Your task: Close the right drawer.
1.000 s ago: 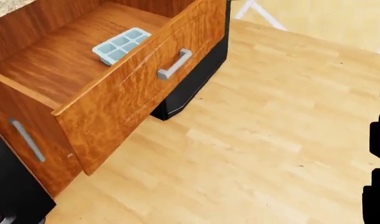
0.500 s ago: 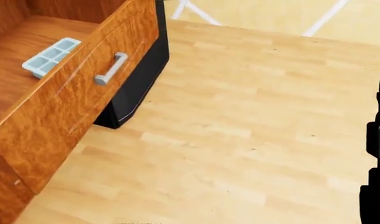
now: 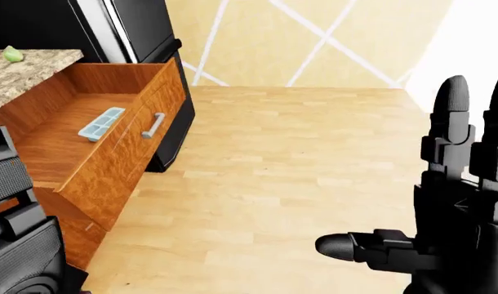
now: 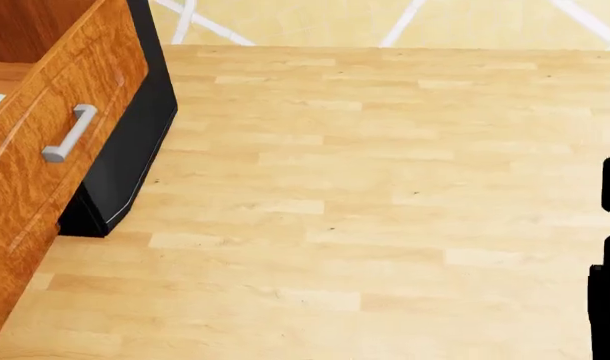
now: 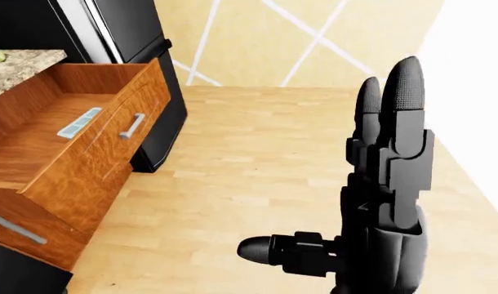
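The right drawer [image 3: 122,162] stands pulled wide out at the left of the left-eye view, a wooden box with a grey bar handle [image 3: 154,125]. A pale blue ice tray [image 3: 101,124] lies inside it. In the head view the drawer front [image 4: 35,187], its handle [image 4: 70,133], a bit of the inside and a corner of the tray show at the left edge. My right hand [image 5: 347,184] is raised at the right, open, fingers straight up and thumb out to the left, well away from the drawer. My left hand [image 3: 8,196] shows only partly at the bottom left, beside the drawer's near corner.
A granite counter [image 3: 24,70] with a small green thing [image 3: 12,54] lies above the drawer. A black fridge [image 3: 139,24] stands behind it. A shut lower drawer [image 5: 19,229] sits below. Wooden floor [image 3: 274,165] stretches to the right, up to a pale wall.
The camera has swung to the right: the drawer slid to the left edge of the head view and the ice tray nearly left it. The drawer itself is still open.
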Available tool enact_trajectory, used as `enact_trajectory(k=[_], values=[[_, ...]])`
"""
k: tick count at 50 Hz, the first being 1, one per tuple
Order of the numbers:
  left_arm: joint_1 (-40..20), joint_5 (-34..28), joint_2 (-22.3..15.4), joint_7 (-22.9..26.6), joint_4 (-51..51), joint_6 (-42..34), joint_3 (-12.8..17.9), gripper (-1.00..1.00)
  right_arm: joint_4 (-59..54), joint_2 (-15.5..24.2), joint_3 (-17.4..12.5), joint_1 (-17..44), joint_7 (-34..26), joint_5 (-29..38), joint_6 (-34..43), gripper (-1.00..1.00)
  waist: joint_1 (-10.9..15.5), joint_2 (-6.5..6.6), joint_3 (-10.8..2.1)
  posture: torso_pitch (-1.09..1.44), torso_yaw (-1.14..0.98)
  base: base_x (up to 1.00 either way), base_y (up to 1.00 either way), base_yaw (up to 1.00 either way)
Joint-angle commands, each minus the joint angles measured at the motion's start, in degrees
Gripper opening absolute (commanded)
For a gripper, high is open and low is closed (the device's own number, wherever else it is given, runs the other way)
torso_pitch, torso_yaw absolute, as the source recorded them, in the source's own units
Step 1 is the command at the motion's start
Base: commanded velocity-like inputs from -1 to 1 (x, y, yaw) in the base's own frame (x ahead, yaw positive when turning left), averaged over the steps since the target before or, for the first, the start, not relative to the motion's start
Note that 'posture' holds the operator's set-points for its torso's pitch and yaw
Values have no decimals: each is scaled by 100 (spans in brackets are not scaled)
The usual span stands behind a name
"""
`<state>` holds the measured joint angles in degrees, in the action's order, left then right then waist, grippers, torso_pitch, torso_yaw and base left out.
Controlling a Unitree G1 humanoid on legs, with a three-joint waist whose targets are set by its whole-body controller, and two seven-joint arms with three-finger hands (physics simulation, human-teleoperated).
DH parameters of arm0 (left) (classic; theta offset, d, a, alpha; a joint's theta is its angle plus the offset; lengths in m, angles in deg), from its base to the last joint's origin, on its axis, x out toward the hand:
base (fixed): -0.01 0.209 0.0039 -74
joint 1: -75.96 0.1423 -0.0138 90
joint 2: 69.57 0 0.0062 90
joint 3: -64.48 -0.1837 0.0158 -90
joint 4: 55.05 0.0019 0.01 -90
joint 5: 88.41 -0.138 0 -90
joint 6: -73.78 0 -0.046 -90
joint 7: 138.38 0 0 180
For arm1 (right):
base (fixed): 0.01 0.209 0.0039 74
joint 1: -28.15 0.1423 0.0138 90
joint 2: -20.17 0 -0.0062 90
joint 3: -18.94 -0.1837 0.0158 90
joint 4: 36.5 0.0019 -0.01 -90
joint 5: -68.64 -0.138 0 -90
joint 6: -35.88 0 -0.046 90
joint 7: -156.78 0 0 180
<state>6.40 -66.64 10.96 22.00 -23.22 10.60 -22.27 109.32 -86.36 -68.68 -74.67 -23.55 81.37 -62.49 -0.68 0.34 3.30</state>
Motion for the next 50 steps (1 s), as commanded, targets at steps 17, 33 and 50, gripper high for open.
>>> enact_trajectory(k=[17, 33, 50], values=[[-10, -11, -213, -164, -182, 154, 89, 100, 9, -46, -171, 45, 66, 15, -16, 100, 86, 26, -219, 0, 0, 0, 1, 0], [-19, 6, -158, -108, -182, 124, 103, 100, 26, -50, -186, 69, 40, -6, 61, 100, 107, 48, -286, 0, 0, 0, 3, 0], [-7, 25, -44, 7, -182, 90, 115, 100, 102, -29, -130, 143, 16, 75, 282, 100, 82, 239, -107, 0, 0, 0, 8, 0]])
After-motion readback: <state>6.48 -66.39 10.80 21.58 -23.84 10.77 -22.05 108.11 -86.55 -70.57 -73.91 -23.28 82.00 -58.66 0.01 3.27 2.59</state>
